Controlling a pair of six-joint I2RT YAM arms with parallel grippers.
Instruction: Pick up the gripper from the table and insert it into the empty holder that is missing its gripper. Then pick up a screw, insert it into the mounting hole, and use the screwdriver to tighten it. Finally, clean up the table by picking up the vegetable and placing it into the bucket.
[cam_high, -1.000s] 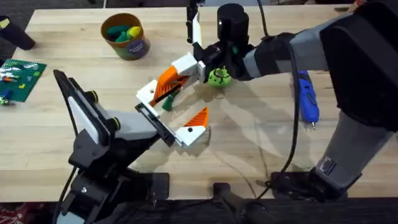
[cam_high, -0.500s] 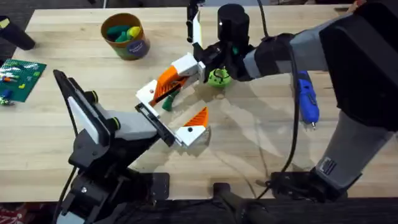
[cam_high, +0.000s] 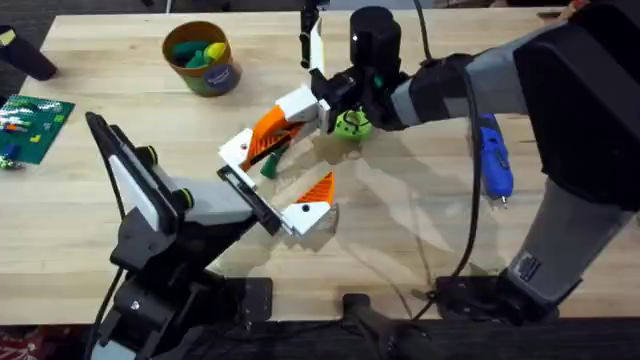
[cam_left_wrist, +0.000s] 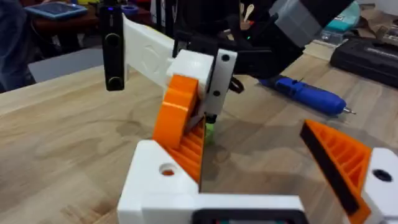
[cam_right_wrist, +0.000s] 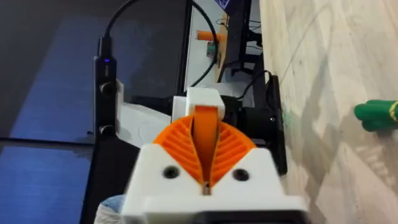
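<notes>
Fingers of left gripper (cam_left_wrist: 264, 155) spread wide and gripping nothing: one ribbed finger (cam_left_wrist: 339, 158) fitted at each end of the holder. Fingers of right gripper (cam_right_wrist: 205, 124) pressed together on nothing, held over the worktop's middle.

For a clean insertion:
- Square the white base to the black crossbar before pushing.
- Feed straight along the slot, without twisting.
- Leave the mounting hole (cam_left_wrist: 166, 169) uncovered for the screw.
- Steer clear of the vegetable (cam_high: 352, 124), just beside the right gripper.

Seating not judged: meeting of base and holder cut off at the left wrist view's edge and masked by the right gripper's fingers from overhead. Small green piece (cam_high: 268, 166) under the gripper not identifiable. Screwdriver (cam_high: 492, 158) near the worktop's right edge, tip barely discernible.
</notes>
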